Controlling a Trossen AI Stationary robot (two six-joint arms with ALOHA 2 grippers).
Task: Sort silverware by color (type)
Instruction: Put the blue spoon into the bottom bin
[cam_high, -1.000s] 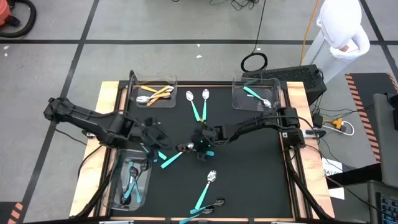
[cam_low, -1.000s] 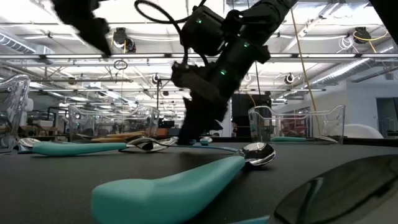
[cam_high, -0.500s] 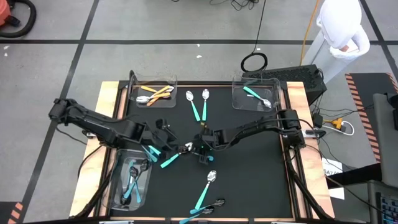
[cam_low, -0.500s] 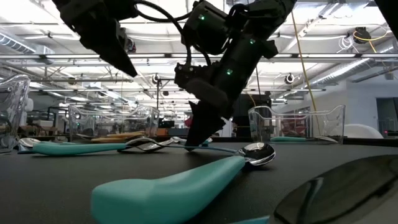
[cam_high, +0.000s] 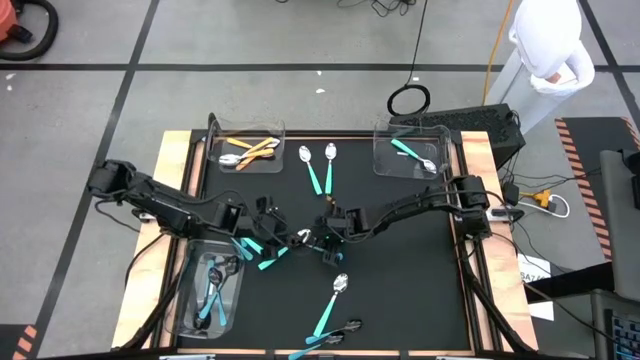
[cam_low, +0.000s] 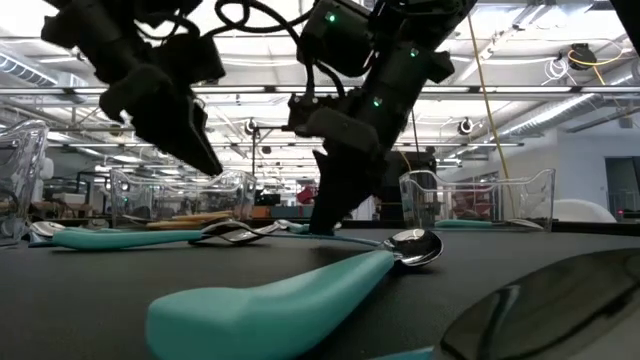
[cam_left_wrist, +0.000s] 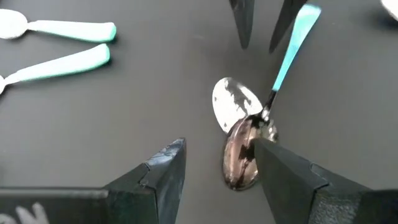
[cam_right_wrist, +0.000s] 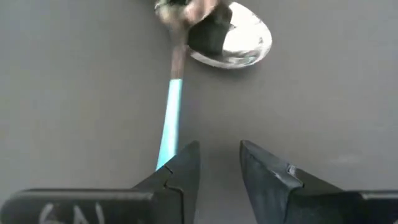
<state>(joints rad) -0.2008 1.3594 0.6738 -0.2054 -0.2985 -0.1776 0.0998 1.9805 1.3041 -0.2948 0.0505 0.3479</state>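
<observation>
Black matting covers your table (cam_high: 420, 280), with clear bins at the corners, so the shiny heads stand out nicely from above. Your left gripper (cam_high: 283, 236) sits mid-table with its fingers (cam_left_wrist: 155, 174) apart and empty, straddling a dark-headed spoon (cam_left_wrist: 241, 155) that lies touching a silver-headed spoon (cam_left_wrist: 231, 106). My guess is you're lining up to pull one off the other, since they're different types and need splitting. Your right gripper (cam_high: 318, 237) is just beside it, coming in from the other side, fingers (cam_right_wrist: 183, 165) also parted with a narrower gap and holding nothing; one finger is right at the teal handle (cam_right_wrist: 169, 124).

Sorting already looks under way: orange-handled pieces in the far left bin (cam_high: 248, 150), a teal silver one in the far right bin (cam_high: 412, 150), teal dark-headed ones in the near left bin (cam_high: 210, 290). Two teal spoons (cam_high: 320, 165) lie loose near the far edge, and more (cam_high: 330, 315) sit near the front.

View-wise, the overhead gives you the whole layout but the two overlapping heads are a blur there. The left wrist camera is the one that actually shows them as two separate heads. The low view shows both grippers hanging close over the mat, though a big teal handle (cam_low: 270, 300) up front blocks a lot.
</observation>
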